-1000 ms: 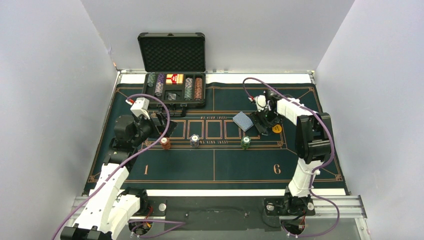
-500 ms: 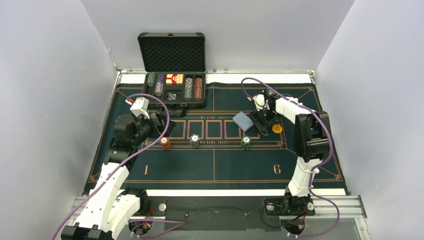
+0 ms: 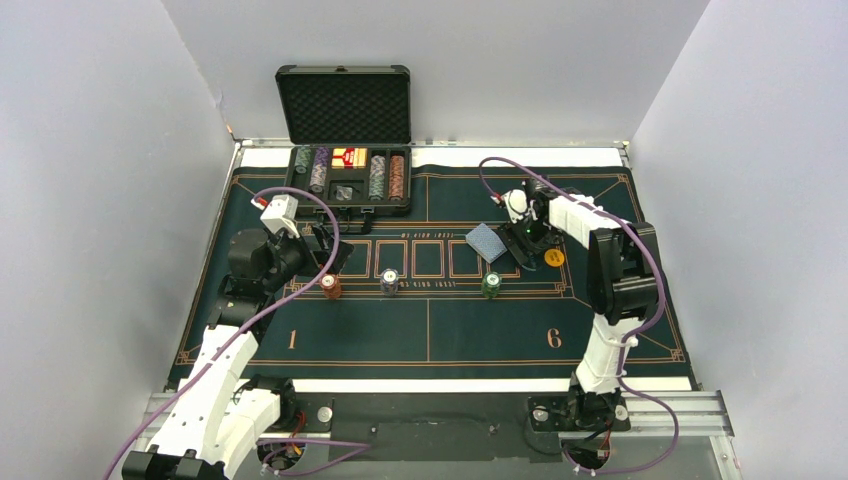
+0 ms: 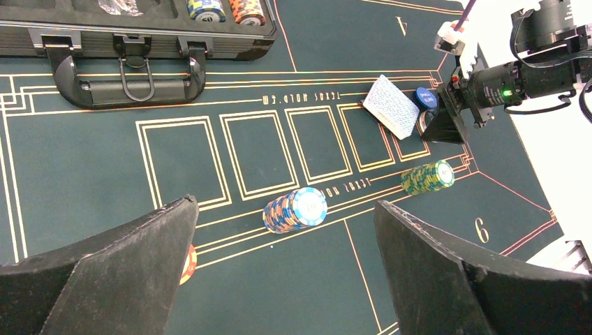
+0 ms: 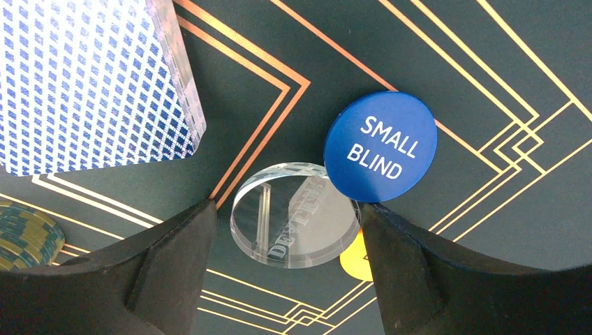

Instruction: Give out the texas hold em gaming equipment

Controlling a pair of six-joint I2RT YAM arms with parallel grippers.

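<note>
On the green felt stand three chip stacks: red-brown [image 3: 331,287], blue-and-orange [image 3: 389,282] and green [image 3: 491,285]. A blue-backed card deck [image 3: 485,242] lies near my right gripper [image 3: 517,243]. In the right wrist view, that gripper [image 5: 286,208] is open around the clear dealer disc [image 5: 279,230]. The right finger meets the disc's edge and a small gap shows at the left finger. A blue SMALL BLIND disc [image 5: 380,146] overlaps the clear one, and a yellow disc [image 5: 357,259] peeks from beneath. My left gripper [image 4: 285,206] hangs wide open and empty, short of the blue-and-orange stack [image 4: 297,209].
The open black case [image 3: 350,205] with more chip rows and red card boxes sits at the far left of the felt. The yellow disc [image 3: 553,257] lies right of the gripper. The card deck [image 5: 91,84] and the green stack [image 5: 24,234] lie to the left of the right fingers.
The right gripper's jaws have narrowed around the clear disc, and that arm has shifted slightly away and to the left. The left arm has not moved.
</note>
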